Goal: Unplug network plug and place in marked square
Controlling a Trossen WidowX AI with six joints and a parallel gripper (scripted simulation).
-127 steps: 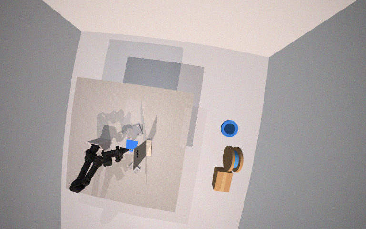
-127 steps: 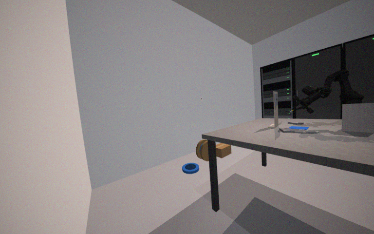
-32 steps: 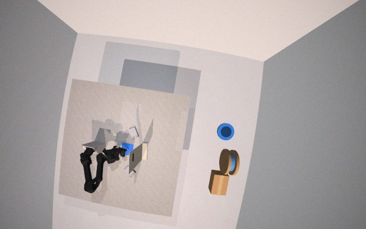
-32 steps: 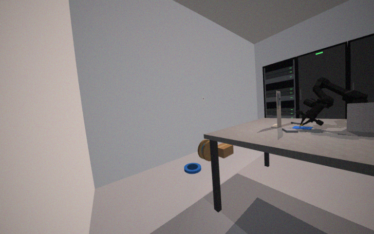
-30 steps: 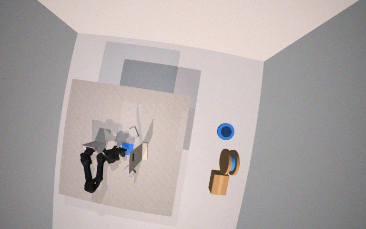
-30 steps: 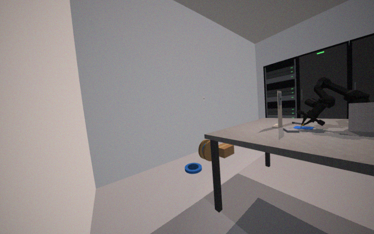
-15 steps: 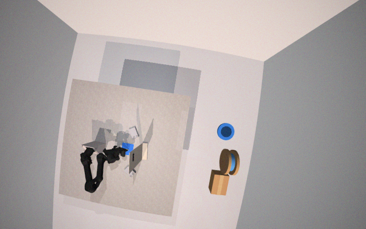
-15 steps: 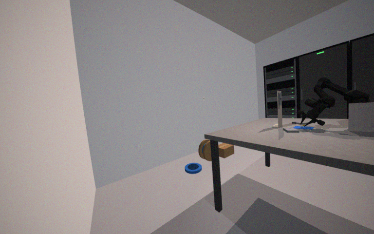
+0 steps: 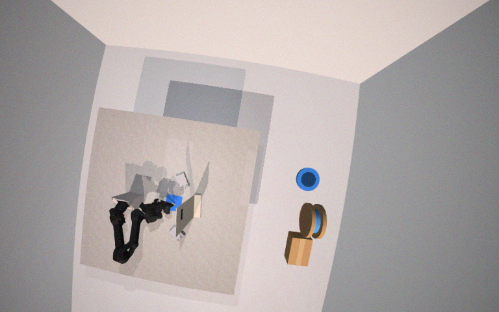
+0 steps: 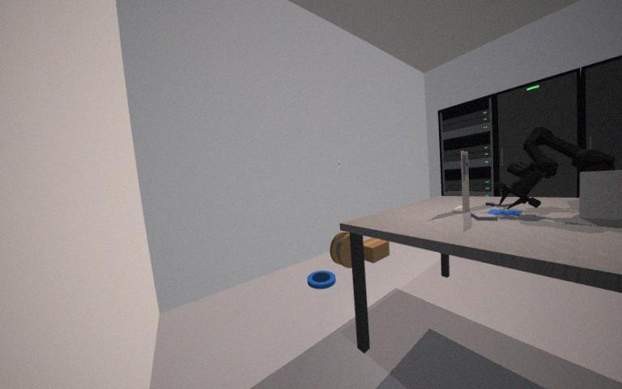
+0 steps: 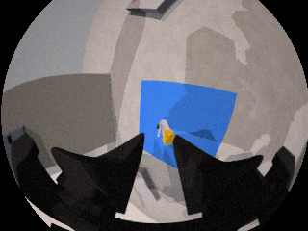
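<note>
The small yellow-and-white plug (image 11: 168,137) lies on the blue marked square (image 11: 199,112) (image 9: 175,199) (image 10: 504,212) on the table. My gripper (image 11: 160,138) (image 9: 169,207) (image 10: 511,202) is open, its two dark fingertips low over the square on either side of the plug with a gap around it. The upright panel (image 9: 186,216) (image 10: 464,181) with its socket stands just beyond the square. The plug is too small to make out in the top and exterior views.
A grey box (image 10: 600,194) (image 9: 134,187) stands by the arm's base. Small flat grey pieces (image 9: 182,180) (image 10: 483,215) lie near the panel. Server racks (image 10: 465,147) stand behind the table. On the floor are a blue ring (image 9: 307,179), a spool (image 9: 312,220) and a cardboard box (image 9: 297,251).
</note>
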